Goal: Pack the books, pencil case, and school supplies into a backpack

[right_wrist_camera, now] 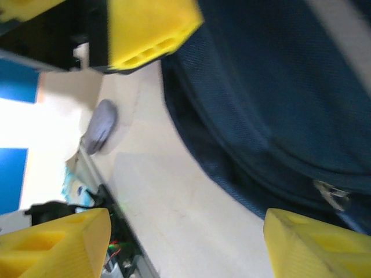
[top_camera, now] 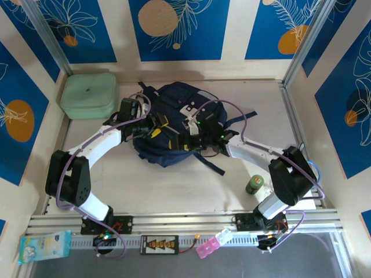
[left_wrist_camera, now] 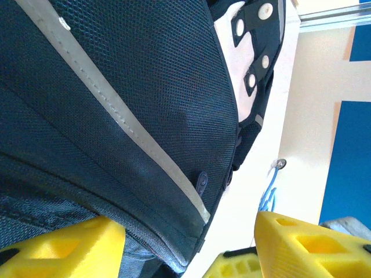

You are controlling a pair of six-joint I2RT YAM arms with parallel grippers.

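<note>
Against the backpack (top_camera: 174,95), the left tool (left_wrist_camera: 185,246) and right tool (right_wrist_camera: 184,246) are held open, and the pencil case (top_camera: 43,246) is not yet packed.

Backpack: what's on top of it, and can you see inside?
The left gripper and right gripper sit over the backpack, jaws open. Its inside is hidden by the navy fabric and the arms.

The right claw (right_wrist_camera: 185,240) gapes beside the navy backpack (right_wrist_camera: 278,87) on the pale table (right_wrist_camera: 174,191).
</note>
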